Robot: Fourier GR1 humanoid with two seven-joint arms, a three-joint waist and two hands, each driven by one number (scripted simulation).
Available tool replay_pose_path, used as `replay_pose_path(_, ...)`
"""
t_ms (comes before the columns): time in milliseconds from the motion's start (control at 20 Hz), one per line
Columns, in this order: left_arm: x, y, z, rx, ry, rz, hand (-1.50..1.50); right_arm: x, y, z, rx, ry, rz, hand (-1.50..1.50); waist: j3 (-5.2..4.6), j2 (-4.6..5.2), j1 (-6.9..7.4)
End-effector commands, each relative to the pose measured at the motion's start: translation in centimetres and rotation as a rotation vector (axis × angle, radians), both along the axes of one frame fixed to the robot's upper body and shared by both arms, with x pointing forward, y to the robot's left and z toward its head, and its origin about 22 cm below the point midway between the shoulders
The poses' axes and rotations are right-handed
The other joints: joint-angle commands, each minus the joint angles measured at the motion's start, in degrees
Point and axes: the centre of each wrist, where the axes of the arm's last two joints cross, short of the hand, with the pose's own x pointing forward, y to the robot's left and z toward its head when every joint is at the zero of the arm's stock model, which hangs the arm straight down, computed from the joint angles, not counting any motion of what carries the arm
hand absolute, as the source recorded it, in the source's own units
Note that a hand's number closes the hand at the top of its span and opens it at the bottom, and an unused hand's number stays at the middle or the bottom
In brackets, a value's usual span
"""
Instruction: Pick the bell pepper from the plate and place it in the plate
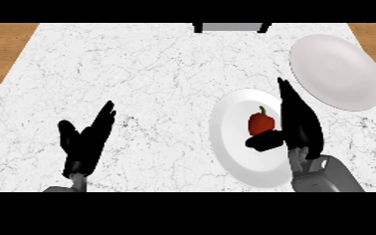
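Nearest, lower L of the head view: L hand (84, 142), open, fingers straight and pointing away, thumb spread; it holds nothing and is well apart from both plates, over the white marbled tabletop (147, 64). Lower R: grey R forearm (327, 176) comes in from the bottom edge, w/ R hand (301, 124) over the R part of the near plate (228, 144). Its fingers are straight, together, pointing away; its thumb (264, 140) sticks out to the L, apart from them. Nothing clamped, hand spread. The bell pepper (261, 123), red w/ dark stem up, sits on the near plate, approx. mid-plate, just L of the fingers and just beyond the thumb; thumb looks to touch its near side, can't tell for sure. Farther, to the R: second plate (334, 72), white, apart from the near plate, close to the tabletop's R edge. Far edge, centre: grey block (231, 27) w/ dark sides. Past the tabletop's L and R edges, wood floor (15, 40).
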Motion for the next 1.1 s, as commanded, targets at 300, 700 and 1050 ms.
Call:
replay_pose_path(300, -0.2, -2.1, -0.8, 0.011, 0.043, -0.013, 0.00, 2.3, 0.1, -1.3, -0.114, 0.099, -0.088, -1.50, -0.24, 0.21, -0.13)
replay_pose_path(700, -1.1, -0.2, -0.7, -0.005, 0.029, -0.005, 0.00, 1.9, 0.0, -2.8, -0.091, 0.130, -0.075, -1.50, -0.24, 0.17, -0.18)
replay_pose_path(1050, -0.2, -0.5, 0.3, -0.003, 0.029, -0.008, 0.00, 3.3, 0.8, -5.8, -0.140, 0.256, 0.043, 1.50, -0.23, 0.22, 0.03)
